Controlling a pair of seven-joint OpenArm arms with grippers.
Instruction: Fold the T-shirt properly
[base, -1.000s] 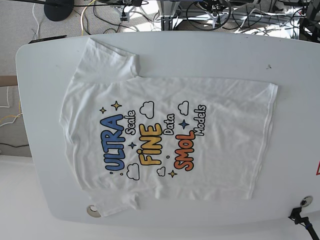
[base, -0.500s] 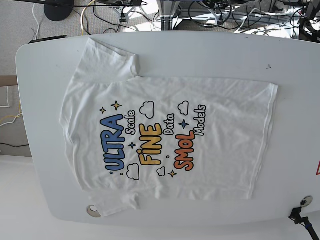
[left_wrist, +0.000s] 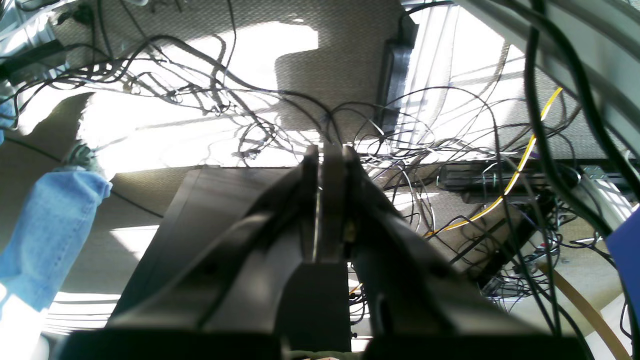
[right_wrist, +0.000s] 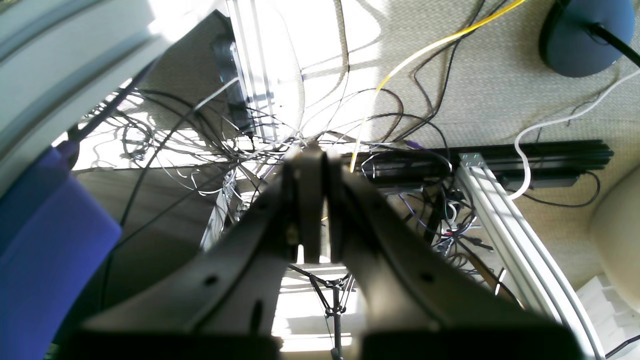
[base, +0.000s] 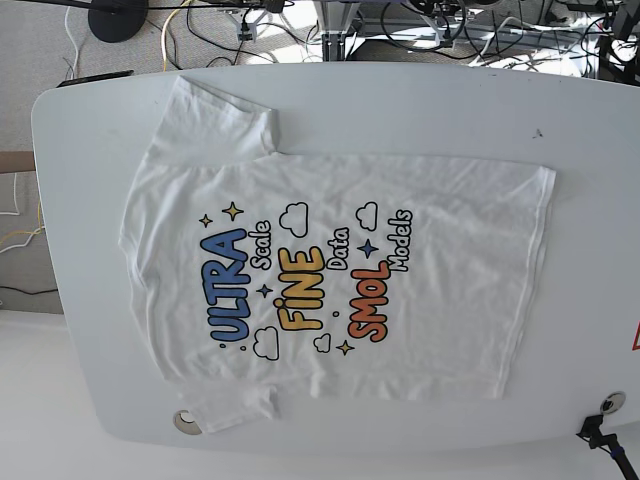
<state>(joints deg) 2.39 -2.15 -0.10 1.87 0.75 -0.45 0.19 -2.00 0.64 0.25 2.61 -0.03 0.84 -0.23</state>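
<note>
White rounded tabletop (base: 420, 100) is filling the base view, smooth and matte, w/ carpet and tangled cables (base: 420, 25) at the far edge. T-shirt (base: 330, 270) is lying flat on it, print side up, soft white cotton, lightly wrinkled, neck to the left, hem to the right, sleeves spread near and far. Left gripper (left_wrist: 325, 150) is pointing at cable-strewn carpet, jaws pressed together, holding nothing. Right gripper (right_wrist: 312, 150) is doing likewise, clamped tight on nothing.

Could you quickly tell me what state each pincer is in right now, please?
Left pincer: closed, holding nothing, away from the T-shirt.
Right pincer: closed, holding nothing.
</note>
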